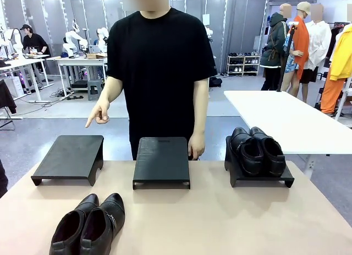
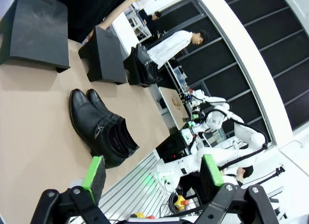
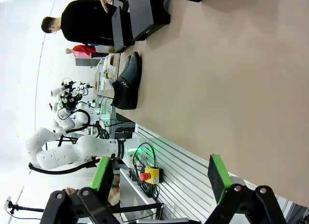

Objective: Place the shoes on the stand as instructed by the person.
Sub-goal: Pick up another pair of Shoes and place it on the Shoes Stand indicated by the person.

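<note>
Now, behind the tan table (image 1: 220,222), the person (image 1: 159,62) is seen with a hand (image 1: 98,115) pointed down toward the left stand (image 1: 70,158). One pair of shoes (image 1: 258,150) is set on the right stand (image 1: 261,178). The other pair (image 1: 91,225) is left on the table's near-left part. The left gripper (image 2: 152,172) and the right gripper (image 3: 160,178) are held spread wide.

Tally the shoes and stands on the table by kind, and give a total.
Black stands: 3: left stand, middle stand, right stand
Black shoes: 4: near pair, far pair on the right stand
Total: 7
</note>
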Motion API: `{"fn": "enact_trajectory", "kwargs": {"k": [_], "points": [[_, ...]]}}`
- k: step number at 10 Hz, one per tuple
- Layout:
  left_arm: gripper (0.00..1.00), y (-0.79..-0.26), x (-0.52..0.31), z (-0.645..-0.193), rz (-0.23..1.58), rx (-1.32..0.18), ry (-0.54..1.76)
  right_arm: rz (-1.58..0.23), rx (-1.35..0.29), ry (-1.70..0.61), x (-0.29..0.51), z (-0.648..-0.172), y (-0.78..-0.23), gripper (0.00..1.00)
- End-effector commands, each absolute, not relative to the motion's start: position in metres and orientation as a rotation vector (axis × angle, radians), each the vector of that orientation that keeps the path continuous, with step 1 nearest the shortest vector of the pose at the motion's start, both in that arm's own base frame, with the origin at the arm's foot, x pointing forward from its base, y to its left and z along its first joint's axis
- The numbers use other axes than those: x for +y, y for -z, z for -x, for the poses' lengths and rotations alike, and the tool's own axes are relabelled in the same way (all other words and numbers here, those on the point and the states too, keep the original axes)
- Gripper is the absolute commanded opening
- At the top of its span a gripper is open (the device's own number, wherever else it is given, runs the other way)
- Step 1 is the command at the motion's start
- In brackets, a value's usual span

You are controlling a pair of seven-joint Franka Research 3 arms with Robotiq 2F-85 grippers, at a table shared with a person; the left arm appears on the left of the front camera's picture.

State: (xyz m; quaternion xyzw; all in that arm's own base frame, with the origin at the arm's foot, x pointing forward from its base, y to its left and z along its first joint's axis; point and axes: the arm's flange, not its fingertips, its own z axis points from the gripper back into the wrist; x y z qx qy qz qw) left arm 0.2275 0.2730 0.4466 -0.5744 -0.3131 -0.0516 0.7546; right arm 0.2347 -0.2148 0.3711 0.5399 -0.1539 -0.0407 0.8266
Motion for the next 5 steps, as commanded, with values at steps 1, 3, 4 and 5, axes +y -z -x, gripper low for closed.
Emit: {"fn": "enact_trajectory", "kwargs": {"k": [1,3,4,5], "points": [[1.00,-0.480,0.240,-0.226,1.178,-0.539,0.159,-1.157,-0.341,0.082,-0.214,-0.235,-0.374,1.00],[1.00,-0.507,0.182,-0.239,1.051,-0.419,0.269,-1.157,-0.341,0.082,-0.214,-0.235,-0.374,1.00],[1.00,-0.515,0.146,-0.249,0.986,-0.349,0.308,-1.157,-0.341,0.082,-0.214,-0.235,-0.374,1.00],[1.00,-0.520,0.098,-0.259,0.918,-0.258,0.320,-1.157,-0.341,0.082,-0.214,-0.235,-0.374,1.00]]}}
